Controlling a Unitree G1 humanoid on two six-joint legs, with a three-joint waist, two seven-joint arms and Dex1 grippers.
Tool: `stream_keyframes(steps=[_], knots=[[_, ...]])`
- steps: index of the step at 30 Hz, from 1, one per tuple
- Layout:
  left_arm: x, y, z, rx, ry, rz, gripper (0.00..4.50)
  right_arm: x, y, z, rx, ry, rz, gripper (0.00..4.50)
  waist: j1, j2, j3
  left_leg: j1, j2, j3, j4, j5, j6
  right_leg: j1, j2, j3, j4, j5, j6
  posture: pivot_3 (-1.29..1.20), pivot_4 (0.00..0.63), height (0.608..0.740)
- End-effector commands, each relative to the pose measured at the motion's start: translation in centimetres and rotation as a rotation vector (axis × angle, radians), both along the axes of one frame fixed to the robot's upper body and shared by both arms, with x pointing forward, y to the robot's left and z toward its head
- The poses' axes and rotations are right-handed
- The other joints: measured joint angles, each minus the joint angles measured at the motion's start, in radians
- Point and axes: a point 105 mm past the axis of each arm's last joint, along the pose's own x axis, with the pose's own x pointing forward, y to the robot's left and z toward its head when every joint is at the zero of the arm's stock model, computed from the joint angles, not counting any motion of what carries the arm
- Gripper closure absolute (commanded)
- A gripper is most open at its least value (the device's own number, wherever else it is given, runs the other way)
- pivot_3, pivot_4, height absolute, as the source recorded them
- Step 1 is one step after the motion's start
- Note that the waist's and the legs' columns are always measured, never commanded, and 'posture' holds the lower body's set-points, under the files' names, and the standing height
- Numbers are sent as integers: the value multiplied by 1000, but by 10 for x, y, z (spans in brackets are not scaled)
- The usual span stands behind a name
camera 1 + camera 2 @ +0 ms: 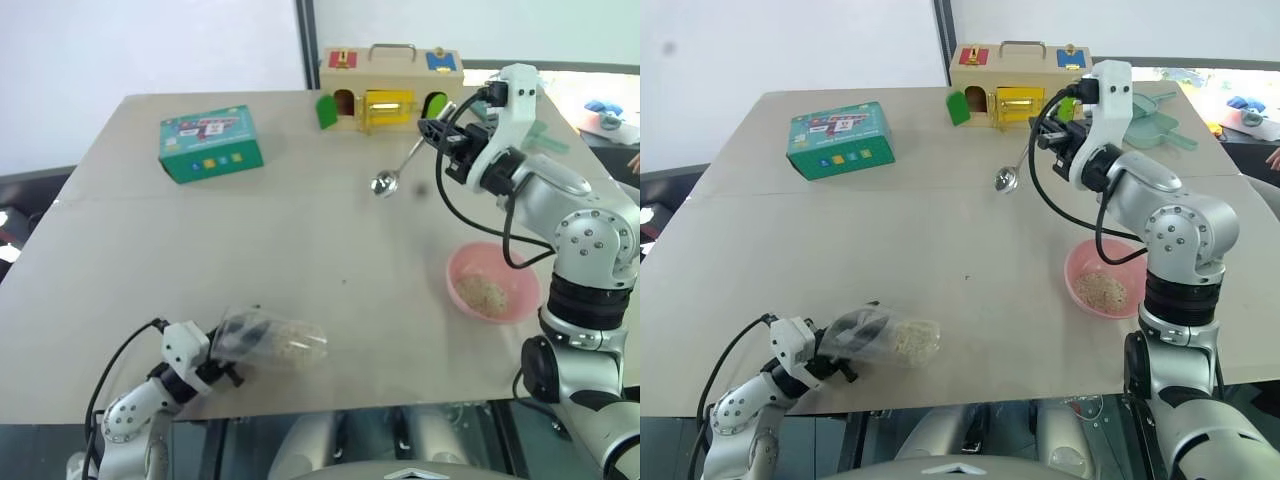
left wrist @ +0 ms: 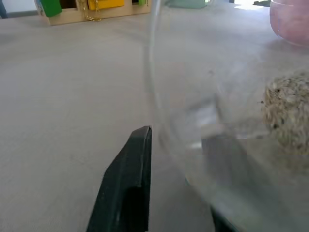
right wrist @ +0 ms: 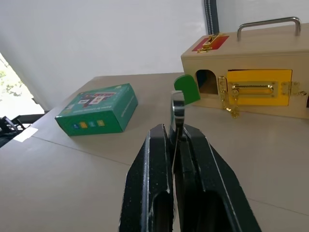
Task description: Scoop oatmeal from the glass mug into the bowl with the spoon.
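**Mug on its side in the left gripper, spoon held aloft**

The left gripper (image 1: 222,350) has its fingers around the glass mug (image 1: 270,342), which lies tipped on the table (image 1: 250,240), oatmeal (image 1: 295,346) settled at its far end. The right gripper (image 1: 432,130) pinches the spoon (image 1: 398,168) handle tightly, its scoop hanging below and to its left, above the table. The pink bowl (image 1: 493,283), holding some oats, sits below that gripper.

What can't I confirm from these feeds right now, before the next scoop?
- Left gripper on the glass mug: head views blur the fingers behind the glass; whether the grip is firm is unclear.
- Mug's handle: not discernible in the left wrist view, where glass sits against the lens.
- Oatmeal amount in the bowl: the near rim hides its depth.
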Motion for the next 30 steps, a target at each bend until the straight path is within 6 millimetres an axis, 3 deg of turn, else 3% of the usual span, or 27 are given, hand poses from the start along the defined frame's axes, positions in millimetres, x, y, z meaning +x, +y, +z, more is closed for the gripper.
stream_keyframes(steps=[1, 8, 15, 25, 28, 30], knots=[[15, 4, 17, -28, -44, 24, 3068, -8, -2, 14, 13, -64, 2, 4500, 1, 0, 0, 0, 0, 0, 0, 0, 0, 0, 0, 0, 0, 0, 0, 0, 150, 740], [50, 6, 42, -53, -92, 45, 3068, -9, -1, 12, 13, -56, 10, 4500, -1, 0, 0, 0, 0, -1, 2, 0, -1, 0, 0, -2, 0, 0, 0, 0, 150, 740], [54, -19, 56, -79, -107, 17, 3068, -9, 1, 10, 14, -52, 14, 4500, 0, 0, 0, -1, 0, -1, 0, 2, -3, 0, 0, -1, -1, 0, 0, 0, 150, 740], [58, -26, 60, -112, -27, 17, 3068, -10, 2, 10, 18, -51, 9, 4500, 0, 0, 1, -1, 0, -1, 0, 1, -2, 0, 0, -1, -1, 0, 0, 0, 150, 740], [69, -24, 71, -150, 41, 77, 3068, -11, 2, 10, 18, -52, 9, 4500, 1, 0, 1, -1, 0, -1, 1, 1, -2, 0, 0, -2, 0, 0, 0, 0, 150, 740], [74, -30, 90, -212, 20, 95, 3068, -11, 2, 10, 19, -53, 10, 4500, 3, 0, 1, -1, 0, -1, 1, 1, -2, 0, 0, -2, 0, 0, 0, 0, 150, 740]])
